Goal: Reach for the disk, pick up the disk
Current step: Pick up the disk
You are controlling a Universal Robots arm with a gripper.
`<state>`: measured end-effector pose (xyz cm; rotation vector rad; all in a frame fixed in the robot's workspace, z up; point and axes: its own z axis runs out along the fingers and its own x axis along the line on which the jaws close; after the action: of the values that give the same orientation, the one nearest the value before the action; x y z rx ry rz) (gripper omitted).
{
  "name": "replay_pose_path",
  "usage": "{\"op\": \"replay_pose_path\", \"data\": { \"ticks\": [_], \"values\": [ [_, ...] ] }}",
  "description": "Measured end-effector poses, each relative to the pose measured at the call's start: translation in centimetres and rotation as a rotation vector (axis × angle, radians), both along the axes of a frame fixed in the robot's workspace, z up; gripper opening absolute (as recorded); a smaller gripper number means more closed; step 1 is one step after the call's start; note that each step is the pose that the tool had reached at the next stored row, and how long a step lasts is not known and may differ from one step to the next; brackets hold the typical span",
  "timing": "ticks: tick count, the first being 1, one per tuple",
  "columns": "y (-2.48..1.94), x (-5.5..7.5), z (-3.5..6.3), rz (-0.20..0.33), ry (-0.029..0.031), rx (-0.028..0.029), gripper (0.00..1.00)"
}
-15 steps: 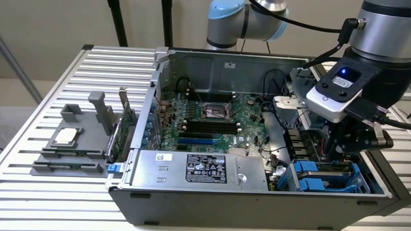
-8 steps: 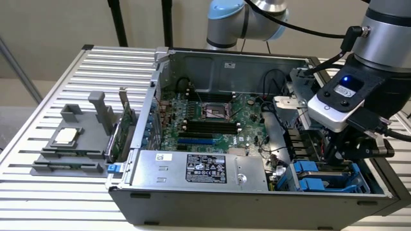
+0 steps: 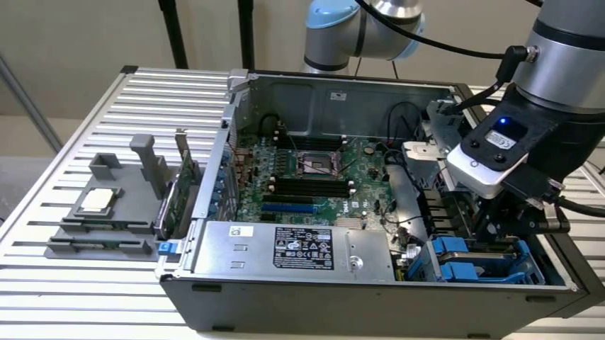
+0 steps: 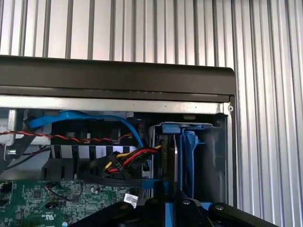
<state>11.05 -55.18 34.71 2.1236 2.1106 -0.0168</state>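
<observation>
gripper sits down in the case's drive bay, seemingly pinching the blue-railed disk, which stands on edge in its slot, not yet lifted out.

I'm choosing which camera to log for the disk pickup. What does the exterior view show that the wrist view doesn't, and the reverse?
Exterior only: the arm above the open case, the power-supply box, the grey fixture with a small chip on the exterior view's left.
Wrist only: red, yellow and black wires and a blue cable beside the bay.
Both: the disk in blue rails, the green motherboard.
</observation>
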Motion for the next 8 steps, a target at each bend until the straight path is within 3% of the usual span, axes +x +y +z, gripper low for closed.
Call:
{"op": "replay_pose_path", "data": {
  "ticks": [5,8],
  "values": [
    [0.0,0.0,-0.05,0.0,0.0,0.0082,0.16],
    [0.0,0.08,-0.08,0.0,0.0,0.0196,0.16]
  ]
}}
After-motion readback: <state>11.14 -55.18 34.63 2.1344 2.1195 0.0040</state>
